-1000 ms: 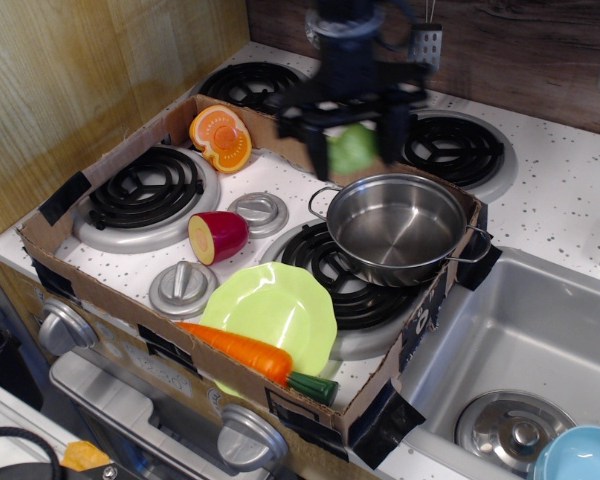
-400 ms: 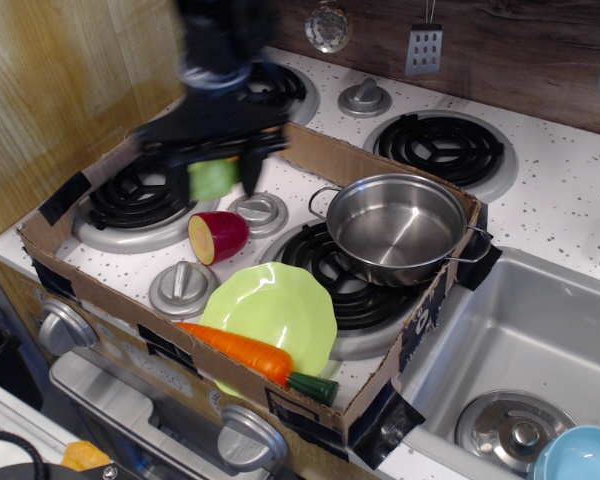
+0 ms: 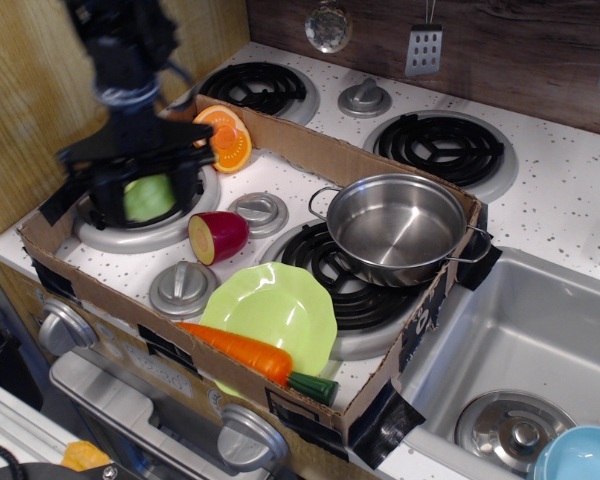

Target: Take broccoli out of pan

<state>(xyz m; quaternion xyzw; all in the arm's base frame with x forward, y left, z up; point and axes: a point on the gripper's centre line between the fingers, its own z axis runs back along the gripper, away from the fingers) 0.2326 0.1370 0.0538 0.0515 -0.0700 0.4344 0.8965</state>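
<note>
Cardboard tray (image 3: 310, 150) is sitting across the stovetop, filling most of the left and centre of the frame, w/ a sink (image 3: 540, 340) lying at lower right. The pan (image 3: 398, 228) is standing right of centre on the front-right burner (image 3: 330, 270), shiny inside showing nothing in it, wire handles sticking out both sides. Below it, centre-bottom, a lime-green plate (image 3: 270, 310) is lying flat, w/ a carrot (image 3: 250, 352) resting across its lower edge, green tip pointing right. At upper left the arm is reaching down, blurred, and the gripper (image 3: 145, 190) is hanging over the front-left burner (image 3: 145, 205), fingers (image 3: 185, 185) holding either side of the broccoli (image 3: 148, 197). Broccoli is sitting between them, well apart from the pan, low over that burner; can't tell if it's touching the coil. Just right of it a dark-red halved fruit (image 3: 218, 236) is lying near a grey knob (image 3: 258, 210). An orange slice (image 3: 225, 135) is leaning against the tray's back wall, upper left. A blue bowl (image 3: 580, 455) is peeking in at the bottom-right corner, beside a metal lid (image 3: 510, 430) in the sink.
</note>
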